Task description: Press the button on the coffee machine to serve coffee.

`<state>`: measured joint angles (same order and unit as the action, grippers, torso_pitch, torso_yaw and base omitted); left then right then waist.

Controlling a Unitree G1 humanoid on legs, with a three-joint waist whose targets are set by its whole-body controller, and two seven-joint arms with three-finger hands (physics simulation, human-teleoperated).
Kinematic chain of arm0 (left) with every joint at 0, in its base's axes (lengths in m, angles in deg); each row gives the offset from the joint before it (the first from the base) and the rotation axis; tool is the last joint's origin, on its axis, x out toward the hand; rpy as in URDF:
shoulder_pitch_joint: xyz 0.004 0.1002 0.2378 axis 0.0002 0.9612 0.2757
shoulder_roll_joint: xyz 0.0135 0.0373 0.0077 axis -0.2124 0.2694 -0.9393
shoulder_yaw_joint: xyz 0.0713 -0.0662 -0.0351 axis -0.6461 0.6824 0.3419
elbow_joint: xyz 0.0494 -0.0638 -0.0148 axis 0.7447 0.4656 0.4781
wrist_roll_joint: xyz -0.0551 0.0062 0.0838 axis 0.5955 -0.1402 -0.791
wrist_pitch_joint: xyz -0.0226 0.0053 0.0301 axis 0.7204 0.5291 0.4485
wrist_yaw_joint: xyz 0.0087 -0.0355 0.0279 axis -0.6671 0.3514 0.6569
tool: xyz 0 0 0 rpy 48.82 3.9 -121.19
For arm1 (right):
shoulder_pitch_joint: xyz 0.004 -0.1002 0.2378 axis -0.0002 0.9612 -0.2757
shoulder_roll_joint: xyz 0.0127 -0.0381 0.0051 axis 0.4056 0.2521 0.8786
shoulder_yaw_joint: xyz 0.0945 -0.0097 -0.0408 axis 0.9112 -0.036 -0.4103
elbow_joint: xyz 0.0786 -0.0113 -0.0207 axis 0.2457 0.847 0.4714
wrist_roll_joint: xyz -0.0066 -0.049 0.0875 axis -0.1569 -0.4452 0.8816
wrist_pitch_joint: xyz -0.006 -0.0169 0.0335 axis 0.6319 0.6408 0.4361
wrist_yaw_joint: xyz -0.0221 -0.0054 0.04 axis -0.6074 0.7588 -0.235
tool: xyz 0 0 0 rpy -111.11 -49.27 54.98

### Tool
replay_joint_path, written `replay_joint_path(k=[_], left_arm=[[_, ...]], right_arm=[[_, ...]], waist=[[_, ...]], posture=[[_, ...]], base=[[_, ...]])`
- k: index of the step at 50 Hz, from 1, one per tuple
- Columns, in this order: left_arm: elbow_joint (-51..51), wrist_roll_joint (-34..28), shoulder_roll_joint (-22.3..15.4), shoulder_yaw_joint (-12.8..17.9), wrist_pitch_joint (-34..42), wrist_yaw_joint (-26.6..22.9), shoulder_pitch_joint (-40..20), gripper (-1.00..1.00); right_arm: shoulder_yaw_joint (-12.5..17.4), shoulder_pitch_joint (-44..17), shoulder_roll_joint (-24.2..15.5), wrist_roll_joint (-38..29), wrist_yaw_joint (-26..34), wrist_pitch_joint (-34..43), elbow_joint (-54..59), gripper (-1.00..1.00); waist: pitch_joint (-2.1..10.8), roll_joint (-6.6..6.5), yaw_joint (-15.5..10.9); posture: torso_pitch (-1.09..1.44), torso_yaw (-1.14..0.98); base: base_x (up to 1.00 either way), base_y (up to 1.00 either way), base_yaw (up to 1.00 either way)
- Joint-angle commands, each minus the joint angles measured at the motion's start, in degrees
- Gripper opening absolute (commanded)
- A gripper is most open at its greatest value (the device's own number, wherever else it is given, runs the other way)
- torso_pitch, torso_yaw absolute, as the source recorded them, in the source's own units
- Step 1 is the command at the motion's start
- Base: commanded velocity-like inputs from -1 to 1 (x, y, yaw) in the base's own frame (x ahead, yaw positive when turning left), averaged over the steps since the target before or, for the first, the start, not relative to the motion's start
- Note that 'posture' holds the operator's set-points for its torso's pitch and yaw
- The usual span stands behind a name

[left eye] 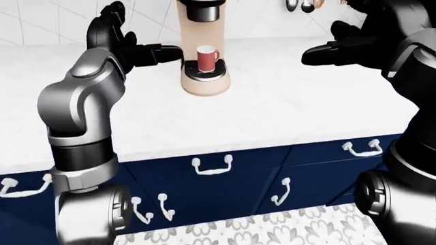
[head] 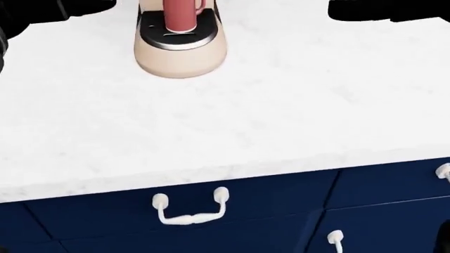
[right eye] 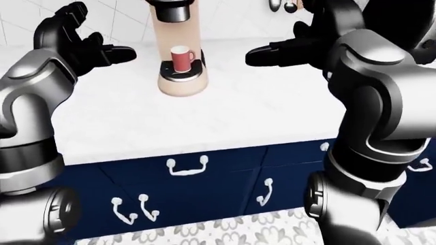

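— Where stands the coffee machine (left eye: 203,48)?
— On the white marble-like desk (left eye: 272,112), near the tiled wall, toward the upper middle in the eye views. Beige, tall, with rounded base and dark glossy head. Carries a red cup (left eye: 206,57) upright on its dark drip tray, probably placed under the spout to catch the coffee.

— And the hands?
— Left hand (left eye: 129,43) raised just beside the machine, fingers spread apart, holding nothing. Right hand (right eye: 290,48) also raised and apart, empty, further off to the right. Probably held high on both sides to leave the machine free for a press.

— The button?
— Cannot tell; the machine's top is cut off by the frame.

— Below the desk?
— Dark blue drawers with curved white handles (head: 190,208), smooth and matte.
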<state>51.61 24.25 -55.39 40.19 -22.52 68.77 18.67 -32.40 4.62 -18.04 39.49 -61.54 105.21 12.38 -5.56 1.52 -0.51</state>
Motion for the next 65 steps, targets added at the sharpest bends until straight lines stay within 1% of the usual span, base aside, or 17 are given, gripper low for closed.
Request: replay_joint_path(k=[1, 3, 5, 9, 17, 18, 21, 22, 23, 26, 40, 41, 43, 44, 45, 46, 65], left_arm=[[-1.5, -0.4, -0.8, 0.8, -1.4, 0.4, -1.5, 1.00], [-1.4, -0.4, -0.7, 0.8, -1.4, 0.4, -1.5, 1.00], [-1.3, -0.5, -0.6, 0.8, -1.6, 0.4, -1.4, 1.00], [-1.6, -0.4, -0.6, 0.8, -1.3, 0.5, -1.5, 1.00], [-3.2, -0.4, 0.3, 0.4, -0.4, 0.9, -0.4, 1.00], [-3.4, -0.5, 0.4, 0.4, -0.5, 0.9, -0.2, 1.00], [-3.4, -0.4, 0.3, 0.5, -0.3, 0.8, -0.4, 1.00], [-3.6, -0.5, 0.3, 0.5, -0.3, 0.8, -0.2, 1.00], [-3.7, -0.5, 0.4, 0.4, -0.3, 0.8, 0.0, 1.00], [-3.2, -0.8, 0.7, 0.3, -1.0, 0.6, 0.2, 1.00], [-2.9, -0.9, 0.7, 0.4, -0.8, 0.4, -0.4, 1.00], [-2.9, -1.0, 0.8, 0.3, -0.8, 0.5, -0.2, 1.00], [-3.0, -1.0, 1.1, 0.2, -0.9, 0.6, 0.1, 1.00], [-3.5, -0.9, 1.3, 0.2, -0.9, 0.6, 0.7, 1.00], [-3.6, -0.9, 1.3, 0.2, -0.8, 0.5, 0.8, 1.00], [-3.2, -0.9, 1.1, 0.3, -0.9, 0.5, 0.5, 1.00], [-5.4, -0.7, 2.4, 0.0, -0.3, 1.1, 2.1, 1.00]], right_arm=[[0.4, -1.0, -0.2, 0.2, 0.0, -2.8, -1.4, 1.00], [0.2, -0.9, -0.4, 0.2, 0.2, -3.0, -1.1, 1.00], [0.1, -0.2, -0.6, 0.2, 0.5, -3.0, -1.3, 1.00], [0.2, 0.8, -0.2, -0.2, 0.3, -3.0, -1.3, 1.00], [0.3, 1.3, 0.5, 0.2, 0.9, -2.0, -2.8, 1.00], [0.3, 1.2, 0.5, 0.3, 1.0, -2.1, -2.7, 1.00], [0.2, 1.4, 0.6, 0.1, 0.7, -2.0, -2.5, 1.00], [0.3, 1.6, 1.0, 0.1, 0.6, -2.2, -2.5, 1.00], [0.3, 1.7, 1.2, 0.1, 0.5, -2.1, -2.5, 1.00], [0.5, 1.3, 0.9, 0.3, 0.5, -2.0, -2.3, 1.00], [1.6, 1.9, 1.5, 1.4, 0.6, -2.5, -3.8, 1.00], [1.2, 2.1, 1.3, 1.8, 0.8, -2.6, -4.2, 1.00], [0.7, 2.3, 1.1, 1.5, 0.7, -3.0, -2.8, 1.00], [0.6, 2.7, 1.1, 1.4, 0.4, -2.8, -2.9, 1.00], [0.6, 2.8, 1.2, 1.4, 0.2, -2.3, -3.2, 1.00], [0.7, 2.9, 1.0, 1.4, 0.2, -2.1, -3.4, 1.00], [1.0, 4.6, 0.4, 1.0, 1.0, -0.2, -7.1, 1.00]], waist=[[1.19, -0.16, 0.0], [2.59, -3.93, 0.4], [2.07, -2.34, 0.1], [3.36, 0.85, 0.2], [4.37, -0.54, -0.1], [6.56, -0.89, 0.0], [0.59, -0.49, -0.2], [3.22, -0.47, -0.1], [4.15, -0.57, -0.2], [4.83, -0.67, -0.1], [4.09, -0.81, 0.2], [5.78, -1.09, 0.1], [1.21, -1.35, 0.1], [1.19, -1.07, 0.1], [3.81, -1.01, 0.2], [4.21, -0.99, 0.2], [3.74, -0.33, 0.1]], posture=[[0.00, 0.00], [0.00, 0.00], [0.00, 0.00], [0.00, 0.00], [0.00, 0.00], [0.00, 0.00], [0.00, 0.00], [0.00, 0.00], [0.00, 0.00], [0.00, 0.00], [0.00, 0.00], [0.00, 0.00], [0.00, 0.00], [0.00, 0.00], [0.00, 0.00], [0.00, 0.00], [0.00, 0.00]], base=[[0.00, 0.00, 0.00], [0.00, 0.00, 0.00], [0.00, 0.00, 0.00], [0.00, 0.00, 0.00], [0.00, 0.00, 0.00], [0.35, 0.00, 0.00], [0.32, 0.00, 0.00], [0.00, 0.00, 0.00], [0.00, 0.00, 0.00], [0.00, 0.00, 0.00], [0.00, 0.00, 0.00], [0.41, 0.00, 0.00], [0.49, -0.02, 0.00], [0.00, 0.00, 0.00], [0.00, 0.00, 0.00], [0.00, 0.00, 0.00], [0.00, 0.00, 0.18]])
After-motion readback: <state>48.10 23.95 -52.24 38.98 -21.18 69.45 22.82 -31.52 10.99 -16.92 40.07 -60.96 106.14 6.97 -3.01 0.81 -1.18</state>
